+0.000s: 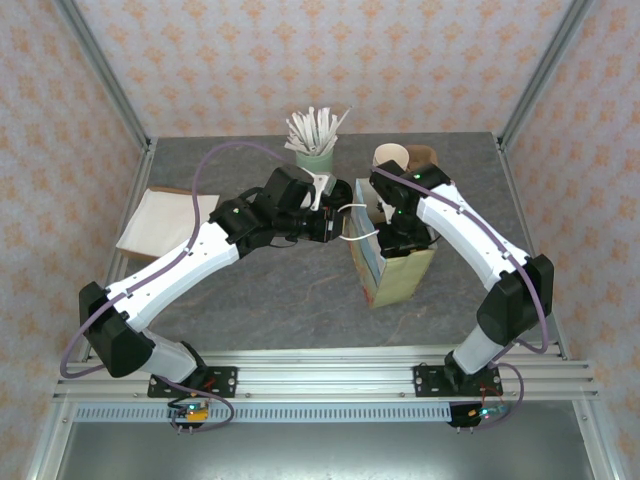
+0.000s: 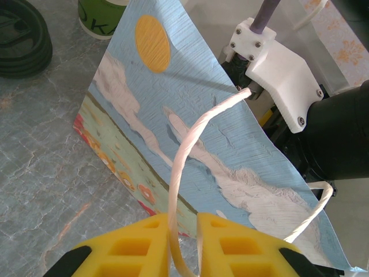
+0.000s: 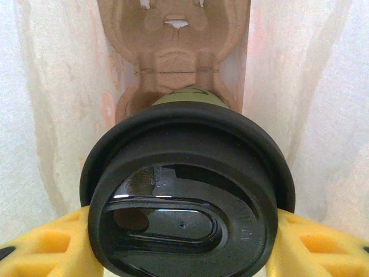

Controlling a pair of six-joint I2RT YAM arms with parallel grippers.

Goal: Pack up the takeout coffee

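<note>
The takeout coffee, a green cup under a round black lid, hangs inside a paper bag between my right gripper's yellow fingers. My right gripper is shut on it. Below the cup lies a brown pulp cup carrier, between the bag's pale inner walls. From above, my right gripper reaches down into the upright bag. My left gripper is shut on the bag's white twisted handle and holds it out to the left of the bag, whose side shows a blue sky and a sun. The left gripper is level with the bag's top.
A pale green mug of white sticks and a stack of lidless cups stand at the back. A flat pale sheet lies at the left. A stack of black lids and a green cup sit behind the bag. Metal frame posts line the table.
</note>
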